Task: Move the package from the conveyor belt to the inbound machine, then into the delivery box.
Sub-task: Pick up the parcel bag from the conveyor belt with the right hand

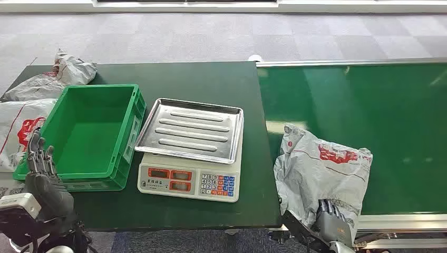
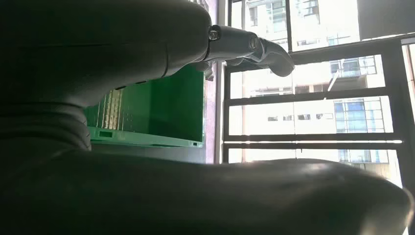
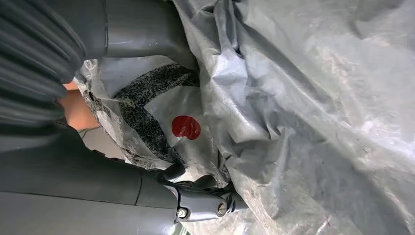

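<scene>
Conveyor belt [image 1: 369, 105]: green, metal-edged, running ahead of the right robot hand and abutting the dark green surface [image 1: 211, 79] on that hand's inner side. Dark green surface: lies ahead of the left robot hand and carries the crate and the scale. Delivery box [image 1: 92, 132]: open green plastic crate, just ahead of the left robot hand, its near corner close beside the fingers; its ribbed green wall [image 2: 147, 112] shows past the hand in the left wrist view. Inbound machine [image 1: 192, 153]: white electronic scale with a ribbed steel tray on top and a keypad and red displays on its front, standing between the two robot hands, just beside the crate. Package [image 1: 321, 174]: crumpled grey plastic mailer with red print, lying on the near part of the belt at its end next to the surface, directly ahead of and touching the right robot hand; grey folds and a red dot [image 3: 293, 122] show close up. Spare mailers [image 1: 31, 105]: grey-white bags with red print, beyond and outward of the left robot hand, beside the crate. Right robot hand [image 1: 331, 219]: fingers [image 3: 205, 203] closed into the package's near edge, gripping it. Left robot hand [image 1: 42, 168]: raised, fingers apart, holding nothing.
</scene>
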Tool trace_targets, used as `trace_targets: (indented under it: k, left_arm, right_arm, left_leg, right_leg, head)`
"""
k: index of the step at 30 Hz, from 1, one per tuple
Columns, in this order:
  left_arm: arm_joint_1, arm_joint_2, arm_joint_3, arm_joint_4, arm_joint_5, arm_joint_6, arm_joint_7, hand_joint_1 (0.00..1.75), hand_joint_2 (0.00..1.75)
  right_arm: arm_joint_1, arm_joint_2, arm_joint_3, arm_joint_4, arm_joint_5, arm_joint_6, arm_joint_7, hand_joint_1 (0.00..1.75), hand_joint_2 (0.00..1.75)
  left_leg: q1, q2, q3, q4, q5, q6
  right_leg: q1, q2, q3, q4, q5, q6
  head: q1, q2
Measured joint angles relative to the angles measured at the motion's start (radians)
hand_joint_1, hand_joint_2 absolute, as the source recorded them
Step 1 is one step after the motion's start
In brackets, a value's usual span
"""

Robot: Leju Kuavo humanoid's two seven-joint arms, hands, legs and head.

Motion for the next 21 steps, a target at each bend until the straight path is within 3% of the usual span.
trace_targets:
  k: [21]
  left_arm:
    - [-0.001, -0.005, 0.0, 0.0, 0.001, -0.025, -0.007, 0.0, 0.0]
  right_arm:
    - [0.017, 0.011, 0.009, -0.026, 0.029, -0.071, -0.017, 1.75, 1.75]
  left_leg:
    - [0.0, -0.001, 0.0, 0.0, -0.001, 0.0]
  right_leg:
    - [0.0, -0.001, -0.001, 0.0, -0.001, -0.001]
  head:
    - [0.0, 0.0]
